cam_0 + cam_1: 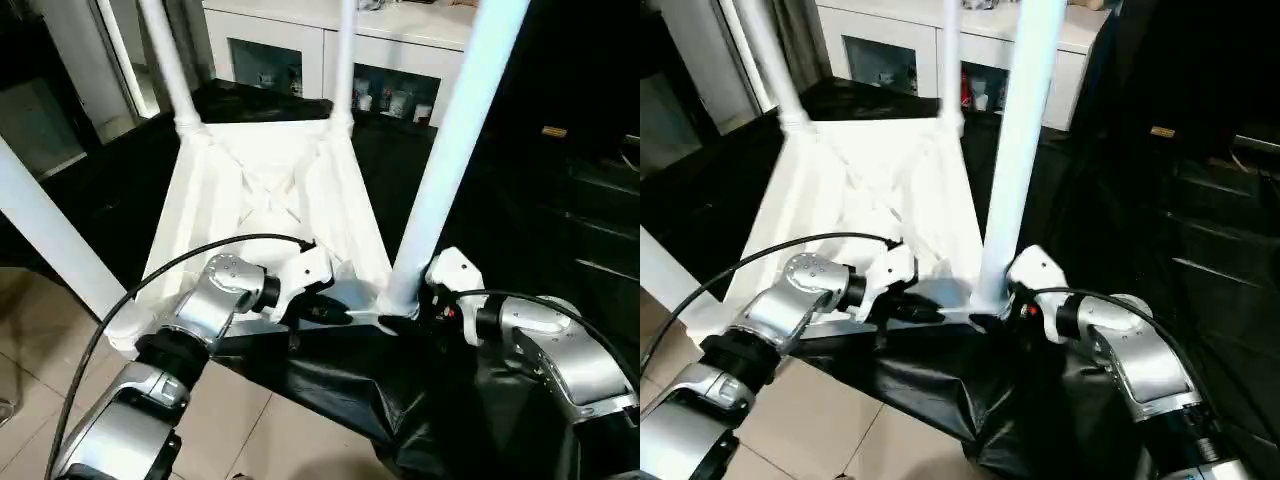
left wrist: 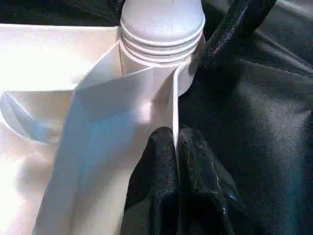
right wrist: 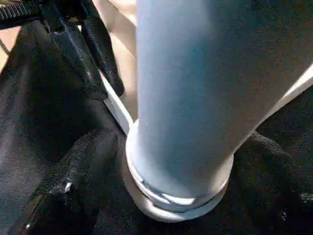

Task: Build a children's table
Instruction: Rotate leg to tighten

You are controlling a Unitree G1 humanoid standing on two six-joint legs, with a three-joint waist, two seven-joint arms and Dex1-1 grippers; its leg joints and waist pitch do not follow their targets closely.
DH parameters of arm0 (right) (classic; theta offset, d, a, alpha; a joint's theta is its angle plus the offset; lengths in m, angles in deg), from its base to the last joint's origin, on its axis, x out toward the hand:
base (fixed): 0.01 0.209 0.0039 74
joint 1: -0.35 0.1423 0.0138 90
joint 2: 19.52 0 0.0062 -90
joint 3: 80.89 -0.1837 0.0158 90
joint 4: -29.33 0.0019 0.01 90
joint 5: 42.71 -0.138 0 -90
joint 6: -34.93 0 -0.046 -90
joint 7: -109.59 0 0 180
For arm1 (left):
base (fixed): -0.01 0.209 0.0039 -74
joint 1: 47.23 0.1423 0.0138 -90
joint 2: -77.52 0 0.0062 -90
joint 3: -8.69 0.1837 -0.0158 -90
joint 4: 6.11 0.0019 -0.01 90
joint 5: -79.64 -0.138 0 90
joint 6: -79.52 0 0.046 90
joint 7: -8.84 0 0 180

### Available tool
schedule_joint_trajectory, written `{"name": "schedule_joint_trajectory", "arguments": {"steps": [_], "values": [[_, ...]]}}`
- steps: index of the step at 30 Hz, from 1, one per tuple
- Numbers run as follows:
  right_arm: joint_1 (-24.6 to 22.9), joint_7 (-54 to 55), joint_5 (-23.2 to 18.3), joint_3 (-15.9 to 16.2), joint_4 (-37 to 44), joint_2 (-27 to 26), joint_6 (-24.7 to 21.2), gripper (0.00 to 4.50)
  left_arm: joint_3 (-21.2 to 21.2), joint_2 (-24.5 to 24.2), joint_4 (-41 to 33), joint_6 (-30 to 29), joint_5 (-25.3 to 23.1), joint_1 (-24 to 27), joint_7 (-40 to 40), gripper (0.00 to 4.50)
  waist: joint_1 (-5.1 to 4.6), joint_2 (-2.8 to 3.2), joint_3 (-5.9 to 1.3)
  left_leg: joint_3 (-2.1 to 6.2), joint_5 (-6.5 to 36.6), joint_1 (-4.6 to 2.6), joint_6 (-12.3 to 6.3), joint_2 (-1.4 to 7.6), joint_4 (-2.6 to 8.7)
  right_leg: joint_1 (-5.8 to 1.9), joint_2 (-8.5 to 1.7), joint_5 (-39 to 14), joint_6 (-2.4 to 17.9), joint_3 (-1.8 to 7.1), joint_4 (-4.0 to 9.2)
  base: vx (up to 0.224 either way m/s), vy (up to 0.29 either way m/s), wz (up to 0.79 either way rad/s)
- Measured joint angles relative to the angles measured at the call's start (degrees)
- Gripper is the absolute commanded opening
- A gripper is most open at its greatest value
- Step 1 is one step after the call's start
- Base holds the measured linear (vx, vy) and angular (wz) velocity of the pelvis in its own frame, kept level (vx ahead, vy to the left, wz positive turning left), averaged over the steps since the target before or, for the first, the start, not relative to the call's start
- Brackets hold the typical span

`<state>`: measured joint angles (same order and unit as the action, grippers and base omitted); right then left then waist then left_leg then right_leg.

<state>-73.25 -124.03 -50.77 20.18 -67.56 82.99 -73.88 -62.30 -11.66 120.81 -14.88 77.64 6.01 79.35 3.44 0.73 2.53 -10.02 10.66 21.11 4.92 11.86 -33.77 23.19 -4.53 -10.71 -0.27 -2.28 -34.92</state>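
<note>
Standing at the table top's (image 1: 265, 190) five-o'clock corner, the near leg (image 1: 452, 150) could be tipped if nudged by the spread right gripper (image 1: 425, 305), while the rim is pinched by the clenched left gripper (image 2: 175, 147).

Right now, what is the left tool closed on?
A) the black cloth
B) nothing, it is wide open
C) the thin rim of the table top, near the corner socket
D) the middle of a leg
C: in the left wrist view the left tool has its fingers pinched together on the thin white rim of the table top, just below the socket holding the leg.
</note>
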Motion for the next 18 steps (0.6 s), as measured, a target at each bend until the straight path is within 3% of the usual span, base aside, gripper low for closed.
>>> {"name": "schedule_joint_trajectory", "arguments": {"steps": [13, 18], "values": [[-0.27, -0.72, -1.76, -0.46, -0.04, -0.50, -1.18, 2.86, -0.03, -0.61, -2.85, -1.78, 0.15, 1.33, 1.33, 0.00, 0.09, -0.05, 0.03, 0.00, 0.00, 0.04, 0.00, 0.00, -0.01, 0.02, 0.00, -0.01, -0.01, 0.01, 0.02, 0.000, 0.000, 0.00], [-0.89, -0.64, -2.38, -0.74, -0.01, -0.75, -1.17, 2.74, -0.03, -0.66, -3.02, -1.99, 0.14, 1.54, 1.60, 0.00, 0.09, -0.04, 0.03, 0.00, 0.00, 0.01, 0.00, 0.00, -0.01, 0.01, 0.00, -0.01, -0.01, 0.01, 0.00, 0.000, 0.000, 0.00]]}}
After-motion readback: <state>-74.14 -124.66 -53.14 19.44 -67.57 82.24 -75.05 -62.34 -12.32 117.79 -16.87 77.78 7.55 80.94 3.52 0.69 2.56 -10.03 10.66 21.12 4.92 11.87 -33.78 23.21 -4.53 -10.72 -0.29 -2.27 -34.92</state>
